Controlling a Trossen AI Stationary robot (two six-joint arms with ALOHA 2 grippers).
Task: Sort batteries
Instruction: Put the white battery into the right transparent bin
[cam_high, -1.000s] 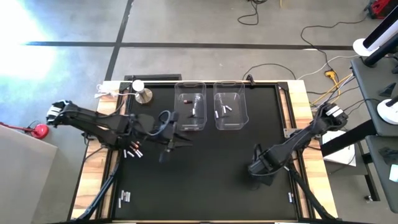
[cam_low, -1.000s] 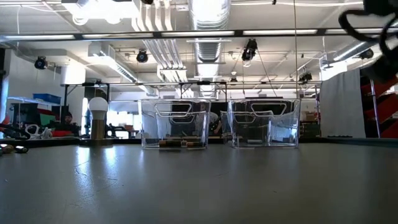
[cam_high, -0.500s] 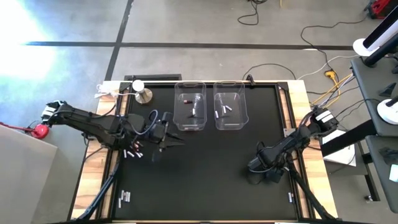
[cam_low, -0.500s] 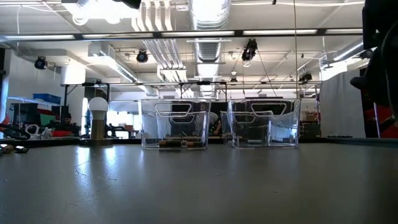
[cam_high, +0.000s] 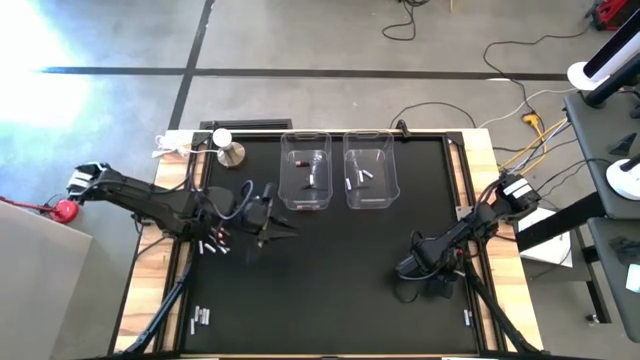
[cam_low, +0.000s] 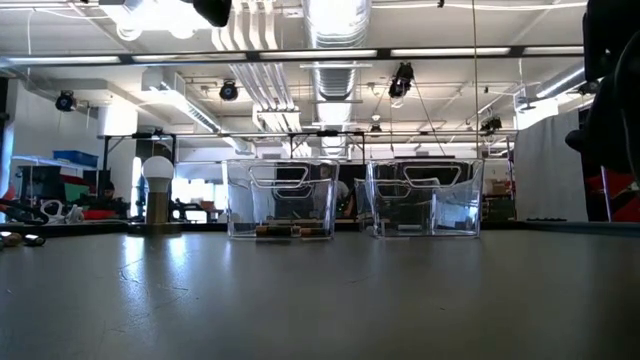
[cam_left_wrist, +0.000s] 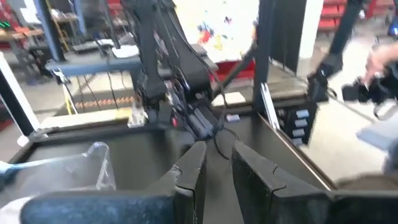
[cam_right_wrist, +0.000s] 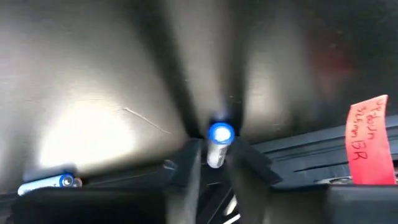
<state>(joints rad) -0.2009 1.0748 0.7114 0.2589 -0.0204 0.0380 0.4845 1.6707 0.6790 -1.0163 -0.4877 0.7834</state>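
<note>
Right claw (cam_right_wrist: 217, 163) pinches a battery (cam_right_wrist: 219, 144) between its fingertips

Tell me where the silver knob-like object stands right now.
High view: the silver knob stands at the mat's far left corner, left of the two clear bins.

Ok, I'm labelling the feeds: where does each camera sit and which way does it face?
High: overhead, straight down on table; left arm and right arm show.
Low: table height, level towards clear bins; little arm visible.
Left wrist: looks across table past left gripper.
Right wrist: looks down past right gripper clamping a battery.
Shared: high and low both show the bins.
</note>
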